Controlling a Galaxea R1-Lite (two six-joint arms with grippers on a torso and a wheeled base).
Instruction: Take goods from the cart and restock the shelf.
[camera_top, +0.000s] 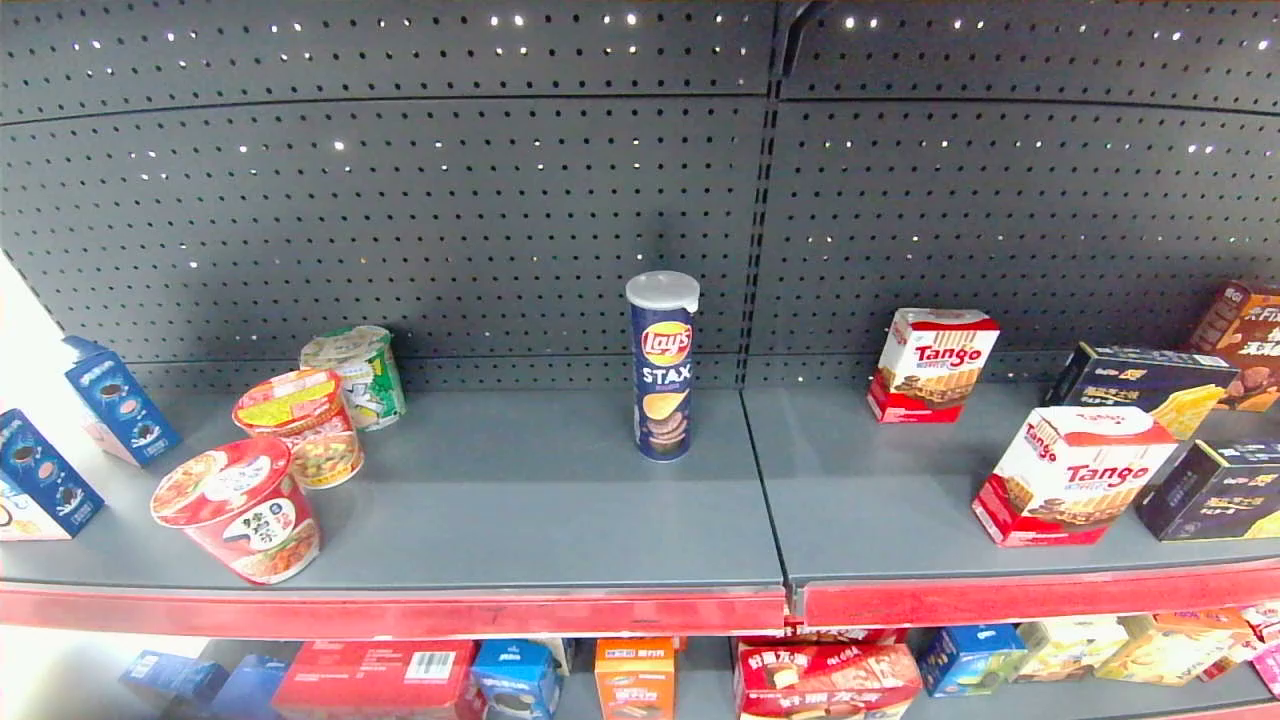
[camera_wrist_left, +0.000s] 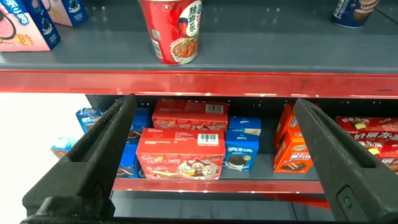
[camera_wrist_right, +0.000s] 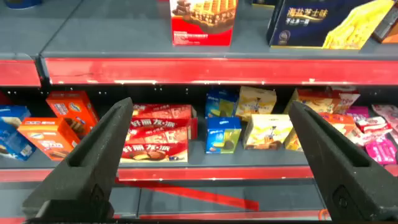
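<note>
The chips can (camera_top: 662, 370) stands upright near the middle of the upper shelf (camera_top: 500, 510), towards the pegboard back wall (camera_top: 450, 220). I use it as the centre of my dial in the head view. At about 8 o'clock from it I see three noodle cups in a diagonal row. The green cup (camera_top: 355, 375) is nearest the back, the yellow-lidded cup (camera_top: 300, 428) is just beside it, and the red cup (camera_top: 240, 510) is by the front lip. Farther out at 9 o'clock are two blue cookie boxes (camera_top: 120, 400). At 3 o'clock one wafer box (camera_top: 935, 365) sits near the back. A second wafer box (camera_top: 1070, 475) is at 4 o'clock, nearer the front, with dark boxes (camera_top: 1210, 490) just beside it.

My left pincer (camera_wrist_left: 214, 104) is level with the lower shelf (camera_wrist_left: 249, 186), facing a red carton (camera_wrist_left: 180, 152). Its fingers are spread wide with nothing between them. My right pincer (camera_wrist_right: 211, 106) is spread wide too and holds nothing. It faces the lower shelf's mixed boxes.
</note>
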